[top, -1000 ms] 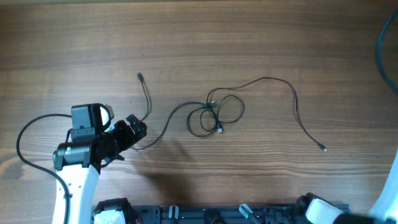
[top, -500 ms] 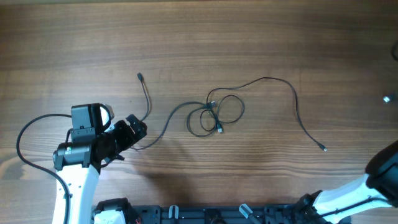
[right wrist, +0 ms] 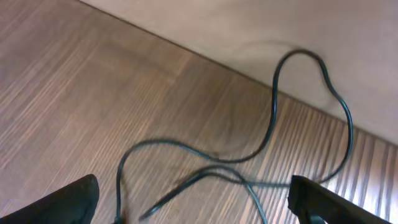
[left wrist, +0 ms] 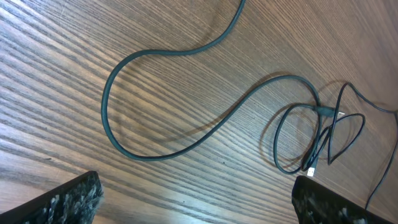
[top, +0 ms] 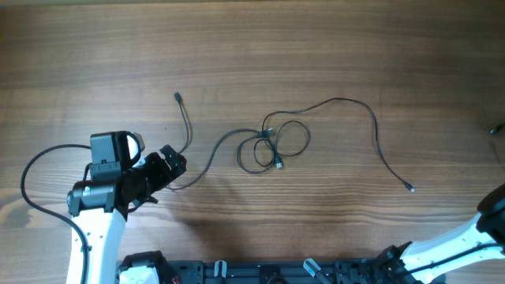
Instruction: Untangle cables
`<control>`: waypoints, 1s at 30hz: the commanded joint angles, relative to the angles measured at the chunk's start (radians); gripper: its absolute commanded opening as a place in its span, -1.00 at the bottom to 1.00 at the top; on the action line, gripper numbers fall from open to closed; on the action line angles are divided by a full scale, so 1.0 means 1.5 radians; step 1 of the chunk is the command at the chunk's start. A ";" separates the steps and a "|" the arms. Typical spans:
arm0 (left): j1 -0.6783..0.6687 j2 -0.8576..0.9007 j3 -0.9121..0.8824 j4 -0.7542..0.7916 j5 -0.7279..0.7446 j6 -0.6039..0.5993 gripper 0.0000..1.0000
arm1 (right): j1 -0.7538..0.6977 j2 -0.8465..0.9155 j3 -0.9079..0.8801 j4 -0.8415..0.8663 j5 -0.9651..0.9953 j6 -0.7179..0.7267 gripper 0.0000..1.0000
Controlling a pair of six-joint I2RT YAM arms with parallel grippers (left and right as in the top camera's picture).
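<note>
**While both claws are gaping, the knot is waiting mid-table**

Since nothing is gripped yet, you are starting from above. The cables (top: 339, 100) are lying on the table (top: 316, 39), with their knot (top: 271, 147) sitting near the centre and loose tails running out to either side. Your left claw (top: 172, 162) is sitting just beside the left tail. The right arm (top: 481, 233) is showing only at the lower right corner.

From the left wrist, the fingers (left wrist: 65, 202) are standing wide apart and holding nothing. A slack bend of cable is lying just ahead, with the knot further right. I judge you are best pinching that bend close to the knot while the other claw is pinning a loop. Then be drawing outward slowly, so nothing is tightening.

From the right wrist, the view is blurring. The right claw (right wrist: 194, 186) is gaping too, empty, over a dark cord (right wrist: 273, 118) at the table's edge. I cannot tell whether that cord is one of yours.

No brand, label or writing is showing legibly anywhere.
</note>
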 commanded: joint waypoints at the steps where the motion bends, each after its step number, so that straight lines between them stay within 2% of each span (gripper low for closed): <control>1: 0.004 0.000 -0.003 0.000 -0.004 -0.004 1.00 | 0.004 -0.079 0.001 -0.033 -0.086 0.022 1.00; 7: 0.004 0.000 -0.003 0.000 -0.004 -0.004 1.00 | 0.019 -0.137 0.001 -0.130 -0.437 0.117 1.00; 10: 0.004 0.000 -0.003 0.000 -0.004 -0.004 1.00 | 0.055 -0.137 0.001 -0.207 -0.503 0.126 0.99; 13: 0.004 0.000 -0.003 0.000 -0.004 -0.004 1.00 | 0.126 -0.137 0.001 -0.288 -0.484 0.108 0.99; 17: 0.004 0.000 -0.003 0.000 -0.004 -0.004 1.00 | 0.231 -0.137 -0.001 -0.340 -0.467 0.102 0.99; 24: 0.004 0.000 -0.003 0.000 -0.004 -0.004 1.00 | 0.453 -0.114 -0.018 -0.316 -0.442 0.098 0.99; 26: 0.004 0.000 -0.003 0.000 -0.004 -0.004 1.00 | 0.529 -0.095 -0.018 -0.312 -0.338 0.225 1.00; 30: 0.004 0.000 -0.003 0.000 -0.004 -0.004 1.00 | 0.600 -0.075 -0.020 -0.309 -0.221 0.371 0.99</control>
